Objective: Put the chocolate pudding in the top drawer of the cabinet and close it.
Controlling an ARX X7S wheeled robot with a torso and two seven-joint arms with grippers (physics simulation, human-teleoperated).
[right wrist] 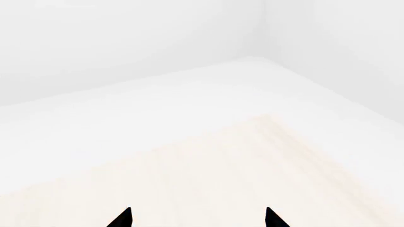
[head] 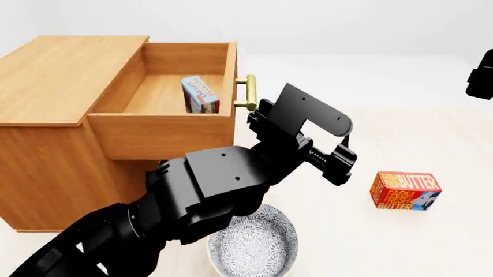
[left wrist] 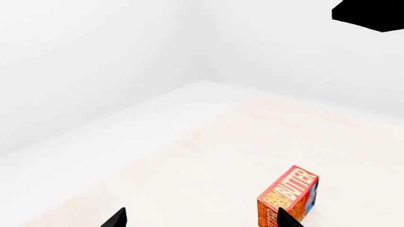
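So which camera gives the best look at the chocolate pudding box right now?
The head view. It shows the chocolate pudding standing on edge inside the open top drawer, near the front panel with the brass handle. Neither wrist view shows it: the left wrist sees only a butter box, the right wrist bare floor.

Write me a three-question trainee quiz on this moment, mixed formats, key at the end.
1. True or false: the chocolate pudding lies inside the open top drawer.
2. Multiple choice: the butter box sits A) in the drawer, B) on the floor at the head view's right, C) in the patterned bowl.
3. Fill in: the left end effector holds ____.

Key: 1 true; 2 B; 3 nothing.
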